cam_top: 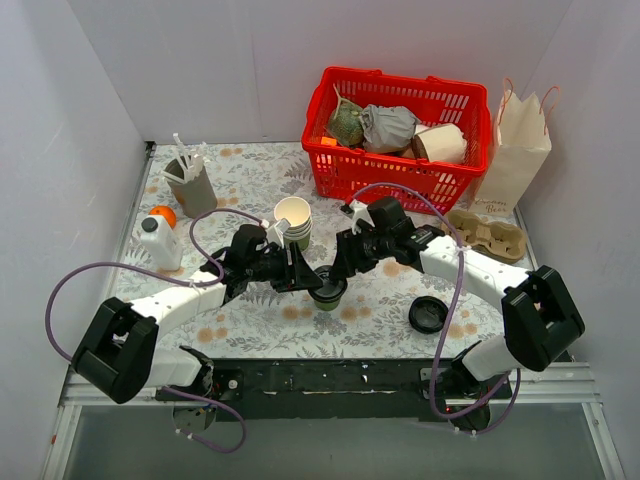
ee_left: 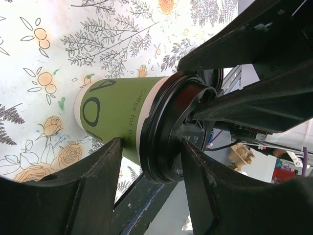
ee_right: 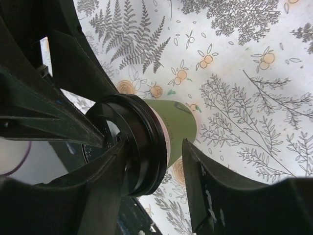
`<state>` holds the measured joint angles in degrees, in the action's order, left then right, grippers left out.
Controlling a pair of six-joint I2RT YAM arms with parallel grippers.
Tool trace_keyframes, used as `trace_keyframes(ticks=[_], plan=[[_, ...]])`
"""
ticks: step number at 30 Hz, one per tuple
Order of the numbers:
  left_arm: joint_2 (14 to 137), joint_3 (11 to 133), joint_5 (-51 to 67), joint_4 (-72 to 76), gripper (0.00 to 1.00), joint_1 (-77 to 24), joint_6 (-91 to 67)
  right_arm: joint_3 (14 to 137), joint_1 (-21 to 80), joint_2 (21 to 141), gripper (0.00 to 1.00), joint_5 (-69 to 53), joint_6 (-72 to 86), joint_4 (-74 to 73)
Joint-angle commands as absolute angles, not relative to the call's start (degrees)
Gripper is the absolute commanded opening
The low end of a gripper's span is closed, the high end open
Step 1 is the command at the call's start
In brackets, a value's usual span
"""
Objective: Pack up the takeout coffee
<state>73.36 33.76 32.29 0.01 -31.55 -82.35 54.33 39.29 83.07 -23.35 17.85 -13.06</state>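
The takeout coffee (cam_top: 328,291), a small green cup with a black dome lid, stands upright on the floral table (cam_top: 250,325) between my two arms. My left gripper (cam_top: 301,277) reaches it from the left, turned on its side. In the left wrist view its fingers (ee_left: 98,191) stand apart, one beside the green wall and one over the lid (ee_left: 168,132) of the coffee (ee_left: 117,115); the left gripper (ee_left: 151,142) is open. My right gripper (cam_top: 347,263) comes from the right. It (ee_right: 153,143) is open too, one finger (ee_right: 215,191) clear of the cup (ee_right: 178,125).
A red basket (cam_top: 400,182) with wrapped items stands at the back right, a paper bag (cam_top: 520,150) beside it. A cardboard cup carrier (cam_top: 490,232) and a loose black lid (cam_top: 428,314) lie right. Stacked cream cups (cam_top: 293,220), a grey stirrer holder (cam_top: 192,186) and a white bottle (cam_top: 160,244) stand left.
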Motion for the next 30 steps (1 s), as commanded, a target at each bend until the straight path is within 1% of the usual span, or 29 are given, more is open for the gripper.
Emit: trace_keyframes(ticks=[1,5,10,12,15,19,22,25,28,30], plan=[[76.5,32.7,30.9,-8.3,0.49,-31.8,-78.9,55.4,37.8,85.1,0.55,-29.8,19.0,-13.5],[76.8,33.0,30.9,-8.4,0.49,-31.7,-78.8,54.3,37.7,86.0,0.51,-31.2,20.6,-13.4],[76.6,33.3,30.5,-8.7,0.49,-31.8,-79.0,51.5,37.1,86.2,0.40,-29.9,22.7,-14.0],[76.5,33.5,30.5,-8.9,0.49,-31.7,-79.1,50.2,36.7,86.7,0.33,-28.7,24.2,-14.3],[76.2,33.4,29.8,-9.2,0.50,-31.8,-79.3,47.7,36.0,87.6,0.31,-27.3,25.2,-14.7],[76.4,33.3,29.8,-9.7,0.52,-31.8,-79.6,45.7,35.5,89.3,0.31,-22.1,26.2,-15.8],[76.4,33.4,29.7,-10.5,0.51,-31.8,-80.2,44.7,35.3,90.7,0.38,-20.5,26.6,-16.9],[75.9,33.3,28.9,-11.2,0.52,-31.8,-80.7,45.2,35.3,89.8,0.41,-20.7,26.5,-17.0],[76.2,33.5,28.2,-11.6,0.51,-31.8,-80.9,47.6,35.3,87.9,0.47,-19.9,25.4,-17.9],[76.3,33.7,28.6,-11.6,0.51,-31.8,-80.9,49.5,35.4,85.9,0.52,-21.9,24.4,-16.7]])
